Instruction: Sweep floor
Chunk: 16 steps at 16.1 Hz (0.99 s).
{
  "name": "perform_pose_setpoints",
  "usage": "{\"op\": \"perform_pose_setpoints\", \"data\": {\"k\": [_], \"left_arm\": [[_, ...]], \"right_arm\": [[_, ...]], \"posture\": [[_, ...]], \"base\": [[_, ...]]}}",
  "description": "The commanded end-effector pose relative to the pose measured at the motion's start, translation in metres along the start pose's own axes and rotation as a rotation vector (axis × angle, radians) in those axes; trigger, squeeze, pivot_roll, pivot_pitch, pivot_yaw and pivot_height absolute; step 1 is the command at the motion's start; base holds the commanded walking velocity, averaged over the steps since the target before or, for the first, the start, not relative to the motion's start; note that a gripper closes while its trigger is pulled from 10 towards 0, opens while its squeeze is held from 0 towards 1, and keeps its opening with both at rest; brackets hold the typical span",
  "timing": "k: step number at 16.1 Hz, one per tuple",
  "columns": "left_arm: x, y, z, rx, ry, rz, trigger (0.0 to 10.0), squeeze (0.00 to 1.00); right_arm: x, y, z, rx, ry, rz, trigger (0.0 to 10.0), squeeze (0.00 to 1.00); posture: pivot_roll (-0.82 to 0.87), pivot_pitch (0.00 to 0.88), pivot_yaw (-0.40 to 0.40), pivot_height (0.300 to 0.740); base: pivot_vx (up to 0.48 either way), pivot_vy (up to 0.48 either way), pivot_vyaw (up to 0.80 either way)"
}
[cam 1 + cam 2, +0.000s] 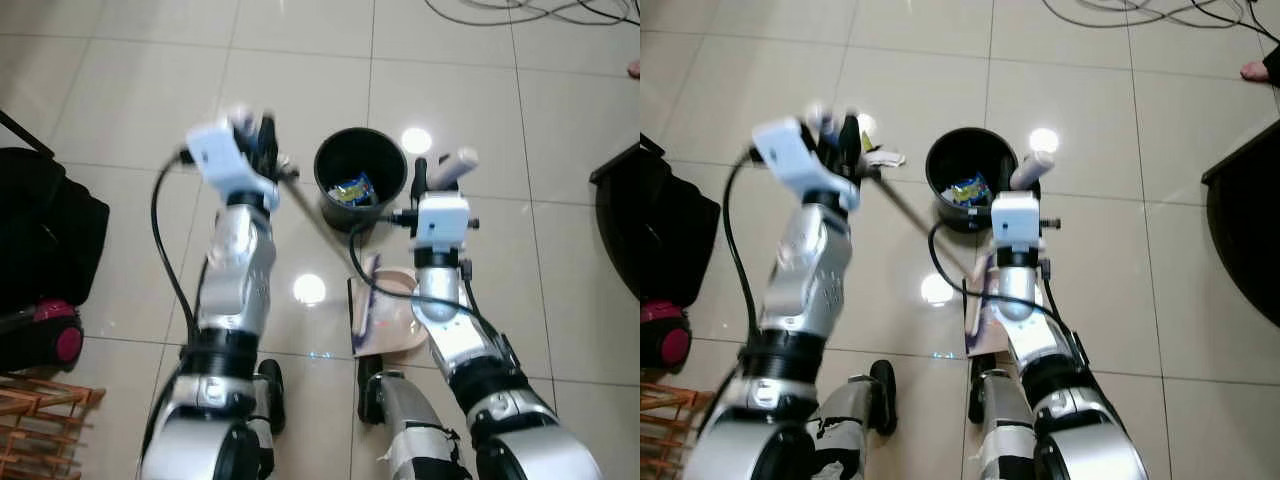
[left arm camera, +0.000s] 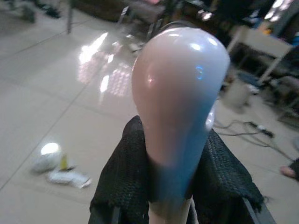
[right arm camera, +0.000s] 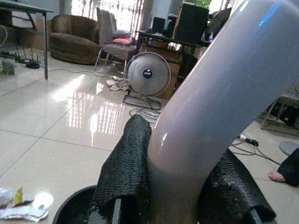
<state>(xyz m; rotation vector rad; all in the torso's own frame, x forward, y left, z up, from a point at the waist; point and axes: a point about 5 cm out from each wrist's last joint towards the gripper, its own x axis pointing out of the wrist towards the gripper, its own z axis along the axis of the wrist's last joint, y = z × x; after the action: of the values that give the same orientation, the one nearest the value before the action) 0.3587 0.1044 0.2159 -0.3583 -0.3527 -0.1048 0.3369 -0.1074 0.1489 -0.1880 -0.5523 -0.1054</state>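
My left gripper (image 1: 255, 135) is shut on the broom's pale rounded handle end (image 2: 180, 88), with black padded fingers (image 2: 124, 182) on both sides of it. The broom's thin dark stick (image 1: 320, 220) slants down from it to the dustpan (image 1: 395, 320) on the floor by my feet. My right gripper (image 1: 440, 172) is shut on the dustpan's pale lilac handle (image 3: 210, 102), right beside the black bin (image 1: 330, 155). A blue and yellow wrapper (image 1: 352, 190) lies inside the bin. White scraps of litter (image 1: 880, 157) lie on the tiles just beyond the left gripper.
A black bag with a pink part (image 1: 40, 250) and a wooden rack (image 1: 40, 420) stand at the left. Dark furniture (image 1: 620, 220) is at the right, cables (image 1: 520, 10) lie far ahead, and a person's foot (image 1: 1255, 70) is at the top right.
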Motion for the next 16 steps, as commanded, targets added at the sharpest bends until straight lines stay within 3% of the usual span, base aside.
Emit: {"op": "perform_pose_setpoints", "data": {"k": [1,5,8,11,13,15,16], "left_arm": [[0.003,-0.003,0.011,-0.031,-0.025,-0.058,10.0,0.0],[0.011,0.014,0.044,0.045,-0.068,-0.148,10.0,0.0],[0.006,0.043,0.065,0.205,-0.056,-0.247,10.0,0.0],[0.003,0.071,0.086,0.297,-0.046,-0.24,10.0,0.0],[-0.004,0.097,0.088,0.446,0.006,-0.189,10.0,0.0],[-0.013,0.108,0.081,0.564,0.07,-0.176,10.0,0.0],[-0.025,0.115,0.069,0.62,0.134,-0.163,10.0,0.0]], "right_arm": [[-0.008,-0.001,-0.011,0.011,0.058,-0.002,10.0,0.0],[-0.002,-0.006,-0.009,0.034,0.042,-0.002,10.0,0.0],[-0.003,-0.009,-0.006,0.059,0.017,-0.012,10.0,0.0],[-0.002,-0.017,-0.001,0.106,-0.008,-0.047,10.0,0.0],[0.0,-0.021,0.006,0.16,-0.029,-0.053,10.0,0.0],[0.001,-0.024,0.013,0.191,-0.052,-0.032,10.0,0.0],[0.004,-0.028,0.023,0.218,-0.069,-0.018,10.0,0.0]], "posture": [[0.18,0.403,-0.027,0.74],[0.18,0.348,-0.039,0.74],[0.17,0.287,-0.048,0.74],[0.18,0.231,-0.058,0.74],[0.18,0.212,-0.058,0.74],[0.18,0.192,-0.057,0.74],[0.17,0.176,-0.056,0.74]], "base": [[0.0,0.0,0.0],[0.0,0.0,0.0],[0.0,0.0,0.0],[0.0,0.0,0.0],[0.0,0.0,0.0],[0.0,0.0,0.0],[0.0,0.0,0.0]]}}
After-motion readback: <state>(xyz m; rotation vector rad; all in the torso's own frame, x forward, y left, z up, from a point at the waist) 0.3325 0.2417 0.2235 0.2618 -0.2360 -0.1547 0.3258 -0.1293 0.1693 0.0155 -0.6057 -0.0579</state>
